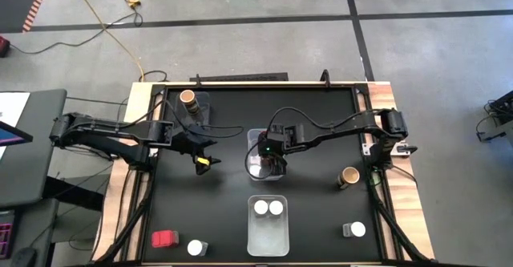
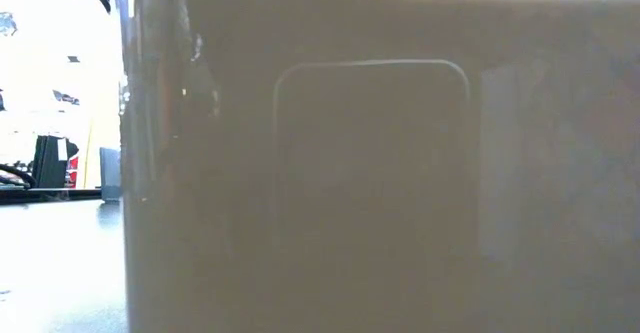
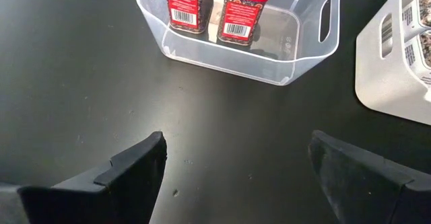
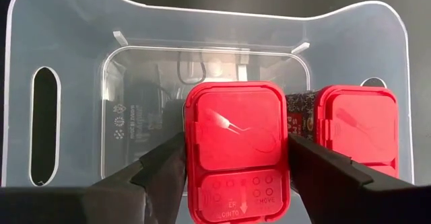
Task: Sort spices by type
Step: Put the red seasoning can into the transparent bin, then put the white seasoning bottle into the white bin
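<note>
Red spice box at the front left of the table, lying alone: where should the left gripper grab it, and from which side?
The red spice box seems to lie on its side near the white-lidded jar. Come straight down from above and close on its two long flat faces, mid-body. Flat parallel sides suit the fingers. Keep to the side away from the jar. The left gripper is open and empty.

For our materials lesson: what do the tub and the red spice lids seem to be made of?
Clear tub: glossy transparent plastic, by look; the dark table shows through its walls and the handle slots look moulded. Red lids: probably smooth shiny plastic, with embossed lettering and highlights.
</note>
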`<action>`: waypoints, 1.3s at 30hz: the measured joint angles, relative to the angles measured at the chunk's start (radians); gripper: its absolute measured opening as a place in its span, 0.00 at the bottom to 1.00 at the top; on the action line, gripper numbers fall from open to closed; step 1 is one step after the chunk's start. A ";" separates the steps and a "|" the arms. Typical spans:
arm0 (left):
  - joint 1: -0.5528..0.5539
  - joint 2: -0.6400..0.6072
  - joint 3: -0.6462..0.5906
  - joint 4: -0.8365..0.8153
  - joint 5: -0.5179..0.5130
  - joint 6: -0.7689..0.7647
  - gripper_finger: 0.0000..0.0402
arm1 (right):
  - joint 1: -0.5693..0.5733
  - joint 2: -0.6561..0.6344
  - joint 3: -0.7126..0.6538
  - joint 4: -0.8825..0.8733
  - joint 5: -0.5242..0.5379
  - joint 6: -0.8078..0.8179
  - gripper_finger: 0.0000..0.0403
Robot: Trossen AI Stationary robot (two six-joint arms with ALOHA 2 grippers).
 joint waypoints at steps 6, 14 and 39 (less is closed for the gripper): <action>0.000 0.000 0.000 0.000 0.000 0.000 0.87 | 0.000 -0.010 0.000 -0.002 0.000 0.000 0.69; 0.000 0.000 0.000 -0.001 0.000 0.000 0.87 | 0.000 -0.037 0.002 0.001 -0.001 0.000 0.69; 0.000 0.000 0.000 -0.015 0.000 0.008 0.87 | -0.009 -0.299 0.003 -0.227 -0.001 0.345 0.69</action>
